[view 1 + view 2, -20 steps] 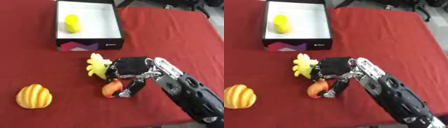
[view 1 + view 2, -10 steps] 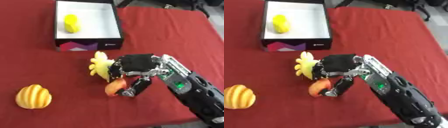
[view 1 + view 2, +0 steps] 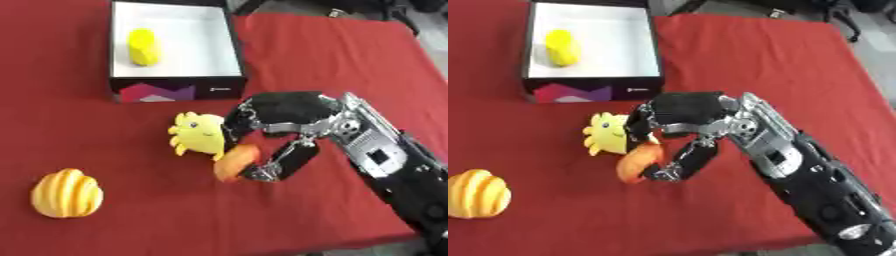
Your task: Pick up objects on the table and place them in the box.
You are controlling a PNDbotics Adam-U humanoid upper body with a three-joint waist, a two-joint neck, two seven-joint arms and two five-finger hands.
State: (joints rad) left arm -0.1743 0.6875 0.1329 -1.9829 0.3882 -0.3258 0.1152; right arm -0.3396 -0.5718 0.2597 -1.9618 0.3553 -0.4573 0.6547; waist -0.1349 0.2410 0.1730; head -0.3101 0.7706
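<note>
The right hand (image 3: pixel 280 125) has its fingers curled round an orange object (image 3: pixel 234 161). A yellow plush toy (image 3: pixel 199 138) lies just left of the fingers, touching them, blocking leftward travel. The box (image 3: pixel 175 89) stands beyond the fingertips; its near wall is the barrier ahead. A yellow item (image 3: pixel 143 46) occupies its left side; its right side is unoccupied. A striped orange-yellow object (image 3: pixel 66 193) lies well left. Red tablecloth (image 3: pixel 332 60) right of the fingers is bare.

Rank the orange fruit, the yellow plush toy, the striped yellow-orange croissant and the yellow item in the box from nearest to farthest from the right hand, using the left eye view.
1. Orange fruit, held in the right hand.
2. Yellow plush toy, just to the hand's left, against the fingers.
3. Yellow item, inside the box, up and left.
4. Striped yellow-orange croissant, far left near the table's front edge.
</note>
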